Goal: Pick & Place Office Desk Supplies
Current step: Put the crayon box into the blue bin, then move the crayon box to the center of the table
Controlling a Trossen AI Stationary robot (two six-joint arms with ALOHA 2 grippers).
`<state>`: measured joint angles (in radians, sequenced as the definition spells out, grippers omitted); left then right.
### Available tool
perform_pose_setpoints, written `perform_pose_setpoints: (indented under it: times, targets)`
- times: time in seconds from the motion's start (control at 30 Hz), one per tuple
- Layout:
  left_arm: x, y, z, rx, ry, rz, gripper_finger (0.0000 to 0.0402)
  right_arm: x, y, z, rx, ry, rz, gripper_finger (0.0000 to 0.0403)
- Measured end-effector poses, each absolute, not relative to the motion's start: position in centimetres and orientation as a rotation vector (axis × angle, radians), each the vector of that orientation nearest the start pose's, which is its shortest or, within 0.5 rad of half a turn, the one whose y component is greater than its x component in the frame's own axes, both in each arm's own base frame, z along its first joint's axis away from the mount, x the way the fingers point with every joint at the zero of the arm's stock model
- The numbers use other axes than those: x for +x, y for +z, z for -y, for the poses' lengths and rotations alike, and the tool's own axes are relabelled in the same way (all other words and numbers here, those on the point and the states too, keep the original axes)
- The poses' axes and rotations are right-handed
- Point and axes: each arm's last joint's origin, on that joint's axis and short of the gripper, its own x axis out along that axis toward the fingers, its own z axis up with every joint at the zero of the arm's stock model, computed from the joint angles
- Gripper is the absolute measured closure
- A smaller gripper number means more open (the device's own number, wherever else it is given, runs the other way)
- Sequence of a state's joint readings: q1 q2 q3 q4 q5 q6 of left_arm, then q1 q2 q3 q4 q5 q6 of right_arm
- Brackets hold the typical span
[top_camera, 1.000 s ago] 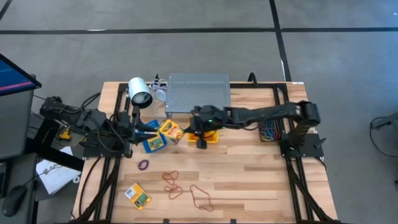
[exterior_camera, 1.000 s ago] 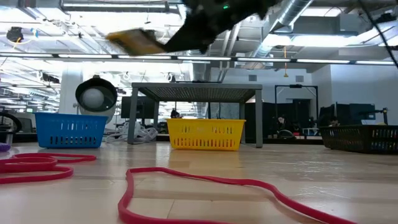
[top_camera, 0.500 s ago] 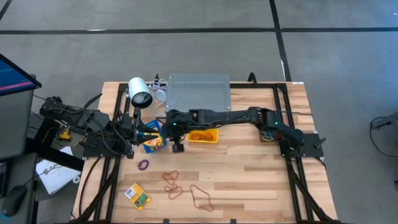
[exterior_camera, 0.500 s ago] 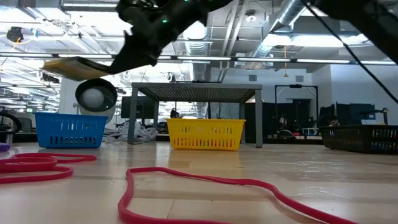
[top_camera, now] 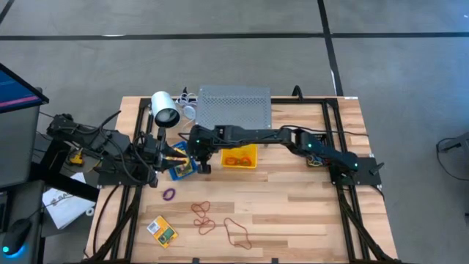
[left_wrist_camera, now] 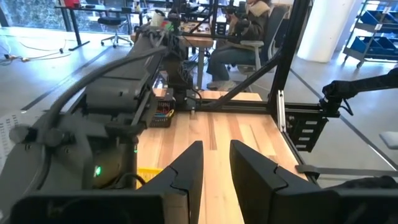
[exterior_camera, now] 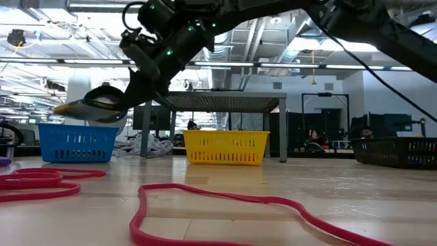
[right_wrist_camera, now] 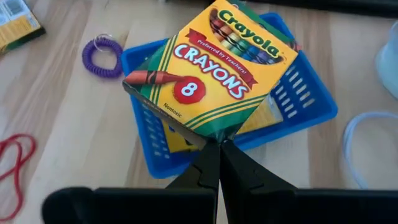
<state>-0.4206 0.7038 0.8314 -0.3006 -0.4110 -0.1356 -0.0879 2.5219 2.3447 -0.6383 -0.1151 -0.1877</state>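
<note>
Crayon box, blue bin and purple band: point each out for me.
Crayon box (right_wrist_camera: 214,74), right wrist view, printed front face.
Blue bin (right_wrist_camera: 314,102), right wrist view, slotted side wall.
Purple band (right_wrist_camera: 101,56), right wrist view, coil's edge.

A yellow-and-green Crayola crayon box (right_wrist_camera: 211,81), marked with an 8 and a red crayon picture, hangs tilted above the blue bin, one corner pinched in the closed right pincer (right_wrist_camera: 217,152). Another crayon box (top_camera: 182,170) already lies in that bin, partly hidden beneath it. A third crayon box (top_camera: 162,231) lies flat on the bench at about seven o'clock from the bench's centre. A coiled purple band (top_camera: 169,194) lies just at six o'clock of the bin. Red rubber-band loops (top_camera: 204,217) lie tangled near the front middle, with one larger red loop (top_camera: 237,233) at their four o'clock.
</note>
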Motion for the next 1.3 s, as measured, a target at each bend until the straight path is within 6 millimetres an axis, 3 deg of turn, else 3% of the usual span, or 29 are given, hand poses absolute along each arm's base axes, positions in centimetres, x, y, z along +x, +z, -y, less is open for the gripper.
perform_pose_setpoints:
  times: [0.77,1.3]
  targets:
    - [13.9,34.9,4.94,-0.1,0.004,-0.157,0.0325,55.24,20.07,3.85,-0.111,0.105,-0.803,0.04]
    - [13.89,34.86,4.94,-0.126,0.006,-0.162,0.0325,55.3,20.18,3.69,-0.065,0.146,-0.787,0.0286]
